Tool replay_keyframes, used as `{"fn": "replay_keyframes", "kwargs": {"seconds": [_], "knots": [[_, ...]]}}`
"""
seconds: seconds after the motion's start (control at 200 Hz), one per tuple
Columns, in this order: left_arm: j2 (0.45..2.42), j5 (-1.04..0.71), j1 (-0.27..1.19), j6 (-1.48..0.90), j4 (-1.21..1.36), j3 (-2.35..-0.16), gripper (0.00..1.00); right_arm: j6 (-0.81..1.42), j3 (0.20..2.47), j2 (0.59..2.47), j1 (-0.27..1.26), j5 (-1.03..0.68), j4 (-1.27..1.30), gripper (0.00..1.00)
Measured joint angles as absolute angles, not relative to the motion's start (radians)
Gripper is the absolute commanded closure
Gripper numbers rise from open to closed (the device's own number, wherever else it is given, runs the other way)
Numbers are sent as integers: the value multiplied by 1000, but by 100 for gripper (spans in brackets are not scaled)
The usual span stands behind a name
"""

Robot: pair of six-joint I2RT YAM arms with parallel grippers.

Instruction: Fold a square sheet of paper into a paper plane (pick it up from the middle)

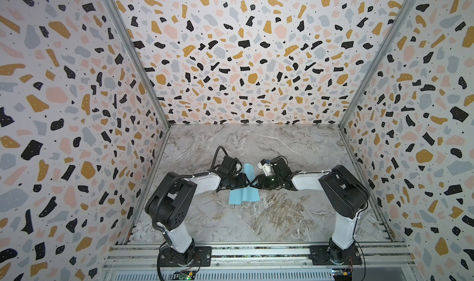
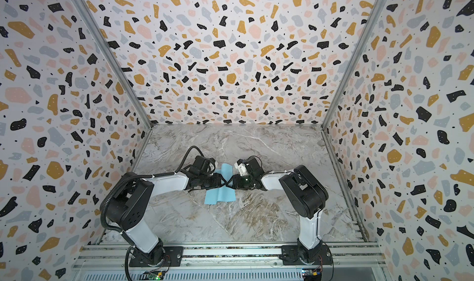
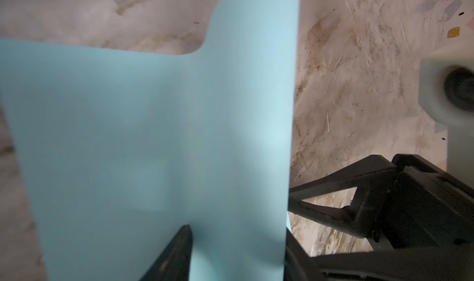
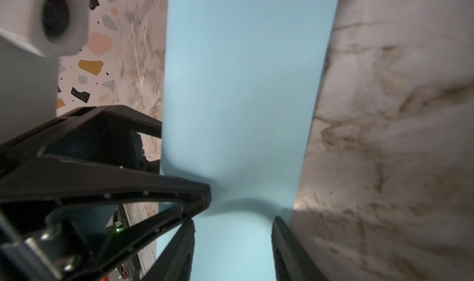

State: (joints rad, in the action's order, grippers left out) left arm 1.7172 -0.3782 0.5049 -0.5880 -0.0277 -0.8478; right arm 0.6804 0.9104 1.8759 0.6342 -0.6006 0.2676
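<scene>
The square sheet of paper (image 1: 243, 198) lies in the lower middle of both top views on the marble-patterned counter (image 1: 295, 215). It is drawn in at its waist like a bow tie, so the lower end fans out wide and the upper end shows as a narrower strip. That shape comes from the two claws meeting tip to tip over its middle, which is where the task wants it taken up.

The right claw (image 1: 254, 185) stands partly apart, and the blue sheet arches between its fingers (image 4: 287, 251) and fills the gap from one to the other. It is around a raised ridge of paper. The left claw (image 1: 246, 185) straddles the same ridge, with one finger (image 3: 177, 254) in front of the sheet and the other behind its edge. The wrist view is blurred there, and I cannot tell whether this claw grips the paper or only brackets it.

The crowding is mostly the arms' own. In the right wrist view the left claw's tip touches the paper just beside the right claw's finger, and the white wrist camera housing (image 4: 59, 18) hangs near at upper left. The terrazzo walls (image 1: 230, 48) stand well apart from the sheet.
</scene>
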Motion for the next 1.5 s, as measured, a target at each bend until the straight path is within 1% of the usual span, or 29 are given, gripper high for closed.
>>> {"fn": "replay_keyframes", "kwargs": {"seconds": [0.04,0.07,0.22,0.39,0.481,0.671,0.766,1.006,1.161,1.247,1.502], "knots": [[1717,-389,505,-588,-23,-843,65,685,884,1860,629,-606,282,47],[1717,-400,505,-588,-20,-840,66,690,858,1841,621,-611,293,47],[1697,-469,505,-600,37,-813,68,721,725,1713,545,-644,349,43],[1613,-562,505,-655,139,-782,68,734,672,1573,440,-699,420,30],[1578,-609,505,-701,217,-773,68,725,672,1548,409,-743,455,25],[1560,-673,505,-778,329,-757,68,709,677,1574,399,-825,476,24],[1560,-683,505,-798,349,-751,68,715,678,1605,399,-859,501,29],[1576,-698,505,-813,368,-741,68,765,680,1658,399,-924,580,47],[1589,-698,505,-812,367,-741,68,784,693,1664,399,-945,614,53],[1594,-698,505,-812,364,-741,69,791,697,1664,399,-951,622,58],[1600,-698,505,-808,360,-741,69,794,710,1673,399,-958,629,83]]}}
